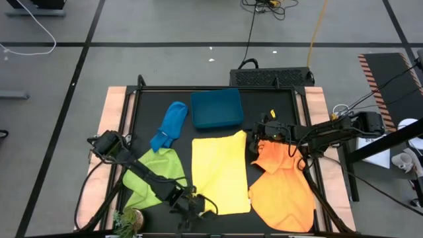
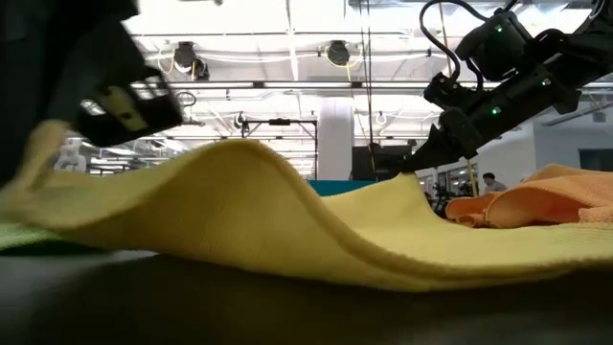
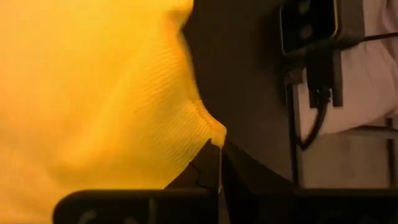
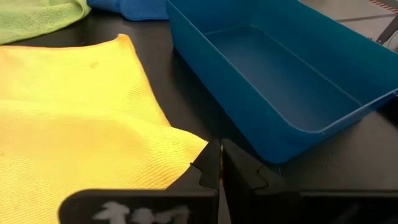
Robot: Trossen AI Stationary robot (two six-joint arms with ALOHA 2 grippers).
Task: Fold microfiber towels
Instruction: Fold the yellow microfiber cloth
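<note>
Lying across the dark worktop [image 1: 149, 106] are four towels that can be counted from above: one yellow towel [image 1: 219, 173] in the middle, one blue towel [image 1: 171, 123] bunched beside the far left of it, one green towel [image 1: 156, 173] to its left, and an orange towel [image 1: 284, 185] to its right; whether the orange heap is one cloth or two cannot be told. One teal bin [image 1: 217, 108] is sitting empty at the far side, just beyond the yellow towel. The left pincer [image 3: 219, 163] is pinching the near corner of the yellow towel, its fingers closed tight on the cloth. The right pincer [image 4: 219, 163] is sitting at the towel's far right corner near the bin, fingers pressed together, nothing visibly caught between them.
</note>
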